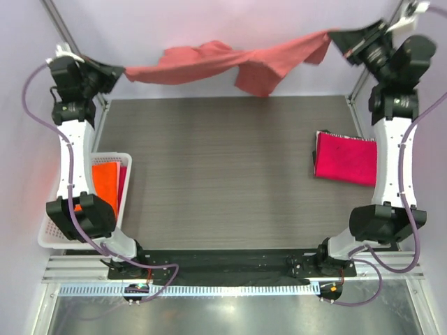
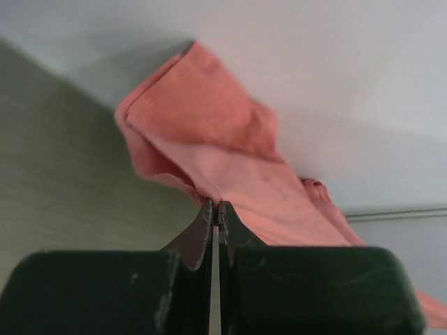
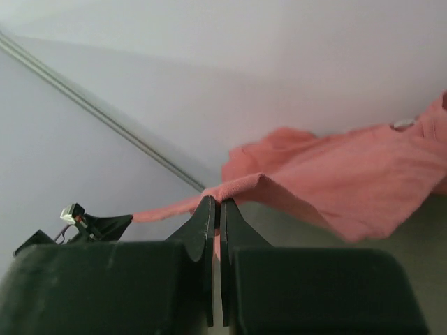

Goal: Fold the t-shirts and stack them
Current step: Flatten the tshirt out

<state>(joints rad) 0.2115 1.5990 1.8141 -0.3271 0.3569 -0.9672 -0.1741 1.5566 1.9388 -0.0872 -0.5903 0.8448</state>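
Observation:
The salmon-pink t-shirt (image 1: 230,63) hangs stretched in the air across the far edge of the table, sagging in the middle. My left gripper (image 1: 120,70) is shut on its left end, and the cloth shows pinched at the fingertips in the left wrist view (image 2: 230,167). My right gripper (image 1: 334,36) is shut on its right end, with the shirt (image 3: 335,181) draped from the tips (image 3: 215,204). The magenta t-shirt (image 1: 346,158) lies folded on the table at the right. The bright orange t-shirt (image 1: 106,183) lies in the basket at the left.
The white lattice basket (image 1: 56,234) stands at the table's left edge beside my left arm. The dark wood-grain table (image 1: 216,174) stretches between the arms. A pale back wall stands right behind the hanging shirt.

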